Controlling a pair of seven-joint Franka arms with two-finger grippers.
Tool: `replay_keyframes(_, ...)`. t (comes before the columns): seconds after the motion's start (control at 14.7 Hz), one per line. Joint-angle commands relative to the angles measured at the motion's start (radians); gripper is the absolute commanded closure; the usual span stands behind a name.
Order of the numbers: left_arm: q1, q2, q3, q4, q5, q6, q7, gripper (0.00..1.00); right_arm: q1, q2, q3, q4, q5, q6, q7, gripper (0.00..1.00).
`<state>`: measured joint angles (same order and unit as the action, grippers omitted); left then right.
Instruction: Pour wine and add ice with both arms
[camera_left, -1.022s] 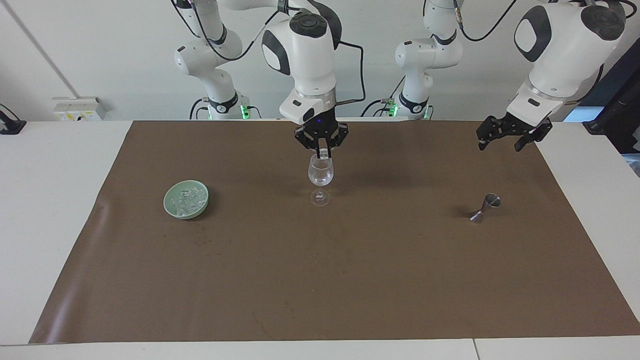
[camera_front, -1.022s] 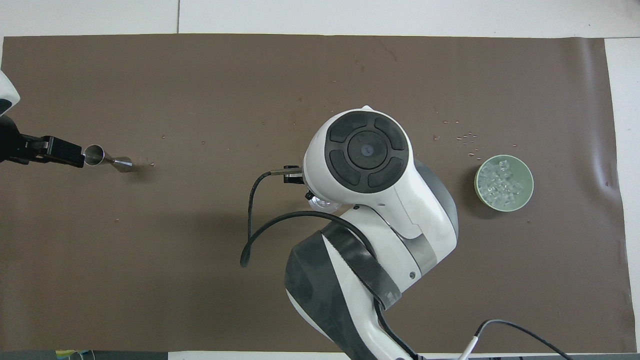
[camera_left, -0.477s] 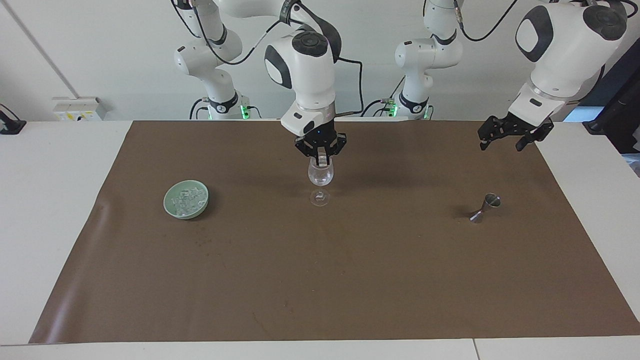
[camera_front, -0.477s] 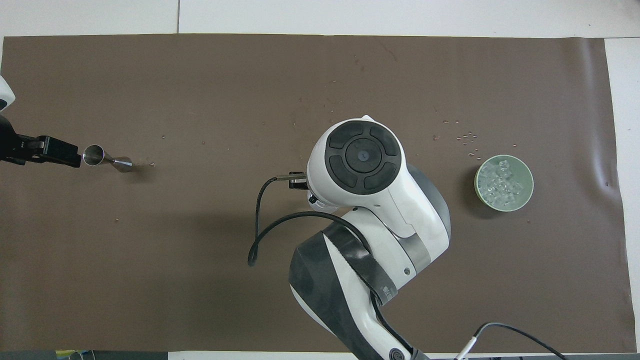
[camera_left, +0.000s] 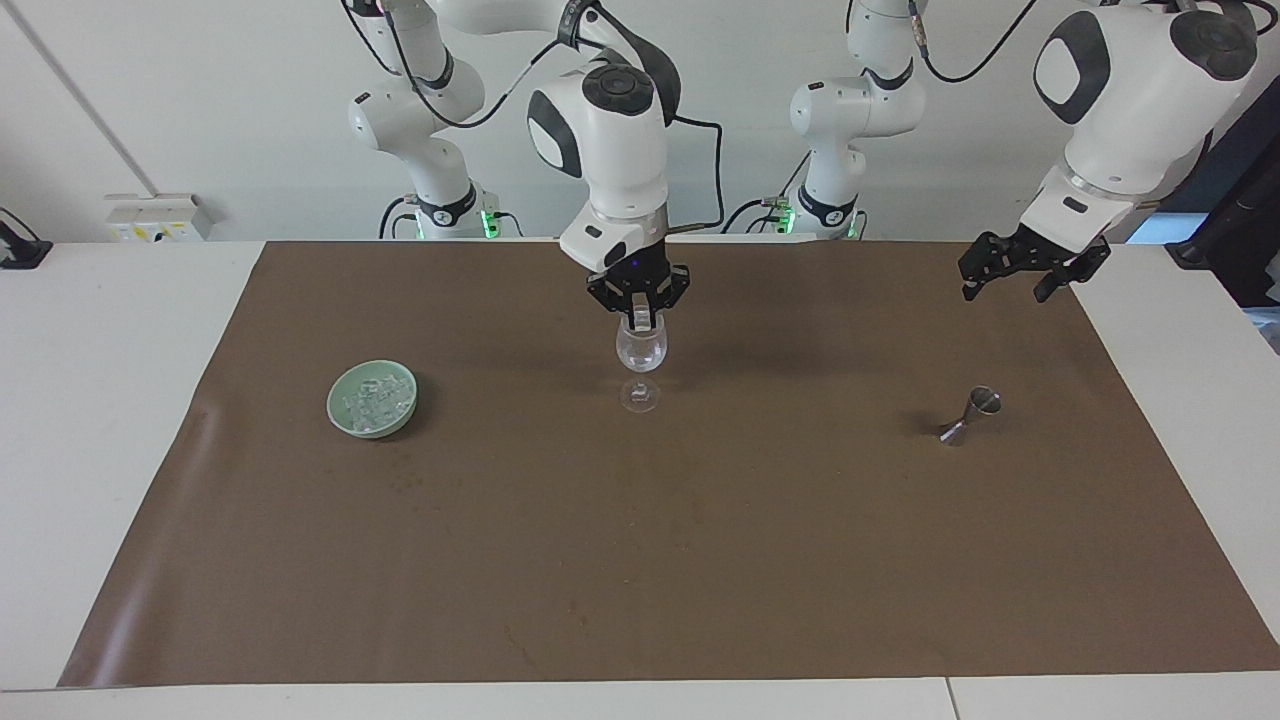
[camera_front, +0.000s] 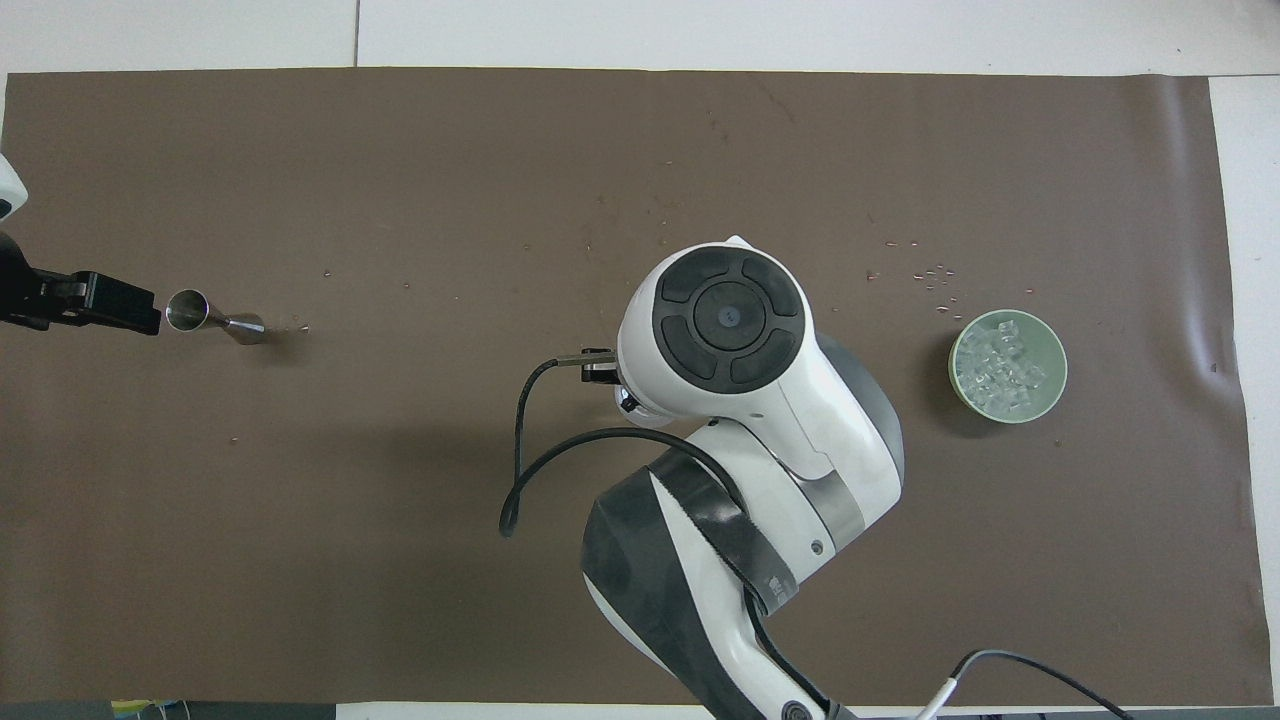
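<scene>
— Why is the right gripper (camera_left: 638, 318) over the glass (camera_left: 640, 352)?
— I'm dropping a cube; it pinches one above the rim. Remaining ice (camera_left: 375, 402) sits in the bowl (camera_left: 340, 405).
— The left gripper (camera_left: 1012, 280)?
— Spread, waiting above the jigger (camera_left: 970, 416).

From overhead, the right arm (camera_front: 740, 420) hides most of the right gripper and most of the wine glass (camera_left: 640, 350). The left gripper (camera_front: 85, 300) is cut off by that view's edge. Whether the right gripper (camera_left: 638, 318) holds an ice cube over the glass is too small to tell.
</scene>
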<state>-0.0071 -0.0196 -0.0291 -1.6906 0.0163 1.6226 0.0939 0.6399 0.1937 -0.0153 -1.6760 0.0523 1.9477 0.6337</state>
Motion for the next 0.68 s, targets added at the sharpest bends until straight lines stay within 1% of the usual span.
replay_keyframes(0.0, -0.001, -0.026, 0.001, -0.029, 0.021, 0.013, -0.01, 0.0, 0.012, -0.023, -0.006, -0.019, -0.006, -0.015, 0.021, 0.63)
replay_keyframes(0.2, -0.001, -0.026, 0.001, -0.029, 0.021, 0.013, -0.01, 0.0, 0.012, -0.022, -0.006, -0.005, -0.009, -0.033, 0.021, 0.63)
replay_keyframes(0.34, -0.001, -0.026, 0.001, -0.026, 0.021, 0.013, -0.01, 0.0, 0.0, -0.011, -0.008, 0.048, -0.04, -0.082, 0.018, 0.62)
replay_keyframes(0.41, -0.001, -0.026, 0.001, -0.029, 0.021, 0.013, -0.01, 0.0, -0.009, -0.011, -0.008, 0.08, -0.064, -0.108, 0.015, 0.59)
replay_keyframes(0.48, -0.001, -0.026, 0.001, -0.029, 0.021, 0.013, -0.01, 0.0, -0.031, -0.011, -0.011, 0.102, -0.072, -0.122, 0.014, 0.53)
replay_keyframes(0.55, -0.001, -0.026, 0.001, -0.029, 0.021, 0.013, -0.008, 0.0, -0.063, -0.013, -0.011, 0.105, -0.074, -0.124, 0.003, 0.5)
replay_keyframes(0.61, -0.001, -0.026, 0.001, -0.026, 0.021, 0.013, -0.01, 0.0, -0.097, -0.022, -0.014, 0.108, -0.072, -0.125, -0.015, 0.45)
